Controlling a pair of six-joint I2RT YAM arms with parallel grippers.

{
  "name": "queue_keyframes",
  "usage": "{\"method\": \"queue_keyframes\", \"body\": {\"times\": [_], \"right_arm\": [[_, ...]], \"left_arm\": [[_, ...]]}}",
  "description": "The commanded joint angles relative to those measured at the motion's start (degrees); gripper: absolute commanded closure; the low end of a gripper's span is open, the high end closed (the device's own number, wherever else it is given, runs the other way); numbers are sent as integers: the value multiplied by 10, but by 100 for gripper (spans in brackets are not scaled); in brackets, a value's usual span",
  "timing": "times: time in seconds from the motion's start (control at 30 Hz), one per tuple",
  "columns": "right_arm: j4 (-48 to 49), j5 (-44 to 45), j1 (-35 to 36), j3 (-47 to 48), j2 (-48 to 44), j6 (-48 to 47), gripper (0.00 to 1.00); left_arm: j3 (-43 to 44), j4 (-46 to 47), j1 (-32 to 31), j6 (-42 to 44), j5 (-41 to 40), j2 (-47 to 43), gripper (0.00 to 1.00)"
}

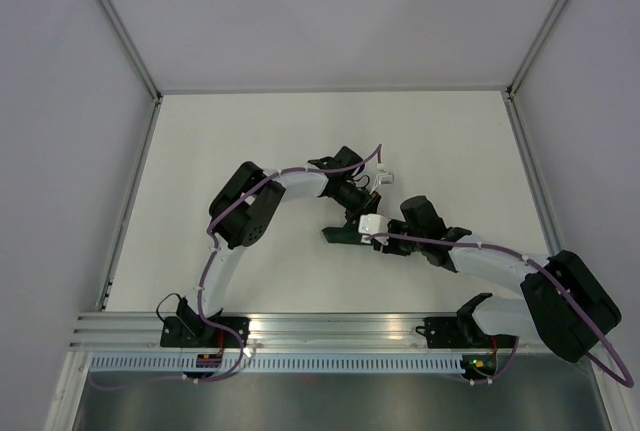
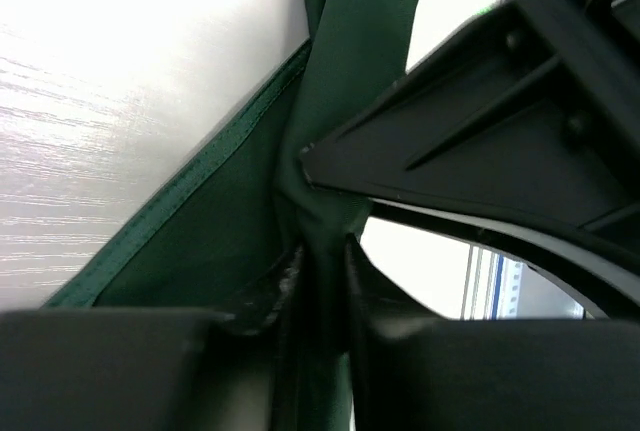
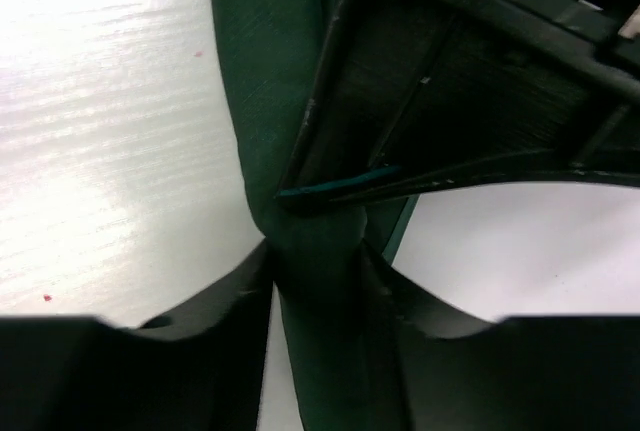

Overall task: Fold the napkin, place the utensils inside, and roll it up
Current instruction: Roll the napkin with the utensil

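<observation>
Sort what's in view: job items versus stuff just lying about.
Job: napkin, pinched by left gripper and right gripper; fork not in view.
Not job: table, aluminium rail at the near edge.

Napkin point(image 2: 215, 241): dark green, slight sheen; hem stitching looks paler green, though view is blurred. Table point(image 1: 250, 141): white, faint streaky grain; two tiny red specks point(image 3: 198, 52). Left gripper point(image 2: 320, 286), right gripper point(image 3: 318, 281): black. Left arm point(image 1: 245, 216), right arm point(image 1: 500, 266): black joints, white links. Cables point(image 1: 300, 170): purple. Rail point(image 1: 330, 323): silver.
</observation>
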Motion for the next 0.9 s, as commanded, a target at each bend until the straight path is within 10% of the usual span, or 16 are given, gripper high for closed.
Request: {"method": "queue_keyframes", "body": {"times": [0.0,0.4,0.87], "right_arm": [[4,23,1,2,10,-4,64],[-141,-32,0,66,44,-7,79],[-379,-167,-94,264,220,-89,79]], "left_arm": [[-10,-32,0,-3,-50,8,71],[-68,79,24,-48,-156,-138,54],[-390,441,44,-126,-385,-392,52]]}}
